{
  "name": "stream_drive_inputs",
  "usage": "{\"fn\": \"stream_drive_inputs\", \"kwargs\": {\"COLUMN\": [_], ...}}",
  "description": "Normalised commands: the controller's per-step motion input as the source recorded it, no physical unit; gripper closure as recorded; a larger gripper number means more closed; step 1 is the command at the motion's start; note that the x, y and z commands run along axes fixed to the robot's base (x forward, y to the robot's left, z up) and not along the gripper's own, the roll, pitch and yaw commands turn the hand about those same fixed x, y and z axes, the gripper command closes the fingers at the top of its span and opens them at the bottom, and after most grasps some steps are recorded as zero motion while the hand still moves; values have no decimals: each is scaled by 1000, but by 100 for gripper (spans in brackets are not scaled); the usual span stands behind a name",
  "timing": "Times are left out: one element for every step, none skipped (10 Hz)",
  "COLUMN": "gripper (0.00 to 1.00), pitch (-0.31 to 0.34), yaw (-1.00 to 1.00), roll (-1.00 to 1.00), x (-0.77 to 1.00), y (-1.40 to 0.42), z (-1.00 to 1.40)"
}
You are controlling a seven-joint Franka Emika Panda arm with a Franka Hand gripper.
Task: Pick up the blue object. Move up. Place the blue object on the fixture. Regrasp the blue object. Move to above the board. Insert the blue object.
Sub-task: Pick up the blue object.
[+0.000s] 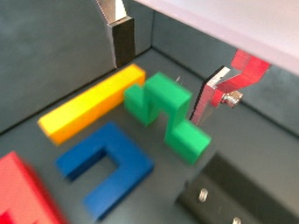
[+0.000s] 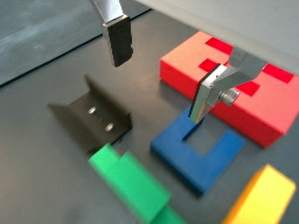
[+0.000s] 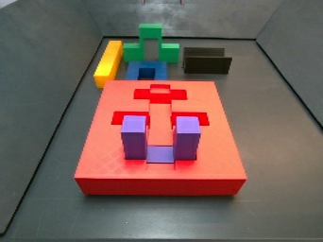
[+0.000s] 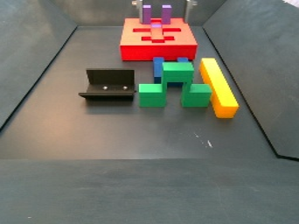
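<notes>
The blue object [image 1: 79, 164] lies flat on the dark floor between the red board [image 3: 113, 151] and a green block [image 3: 153, 43]. It also shows in a wrist view [image 2: 176, 156] and in both side views [image 3: 132, 74] [image 4: 156, 66], partly hidden behind the green block. The fixture [image 2: 91, 118] stands on the floor beside it, also seen in a side view [image 4: 107, 86]. My gripper [image 1: 162, 87] [image 2: 158, 89] hangs well above these pieces, open and empty, with both fingers [image 2: 118, 42] clear of everything. Its fingers show at the top edge of one side view.
A yellow bar [image 4: 219, 86] lies beside the green block [image 4: 176, 83]. A purple U-shaped block [image 3: 157, 138] stands in the board's recess. Grey walls [image 4: 47, 61] enclose the floor on each side.
</notes>
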Motion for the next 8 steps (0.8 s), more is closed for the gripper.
{"fn": "stream_drive_inputs", "kwargs": {"gripper": [0, 0, 0, 0, 0, 0, 0, 0], "pitch": [-83, -69, -49, -47, -56, 0, 0, -91], "yaw": [0, 0, 86, 37, 54, 0, 0, 0], "roll": [251, 310, 320, 404, 390, 16, 154, 57], "x": [11, 0, -97, -174, -189, 0, 0, 0], "y": [-951, -886, -806, -791, -766, 0, -37, 0], "z": [-269, -234, -229, -177, -186, 0, -146, -651]}}
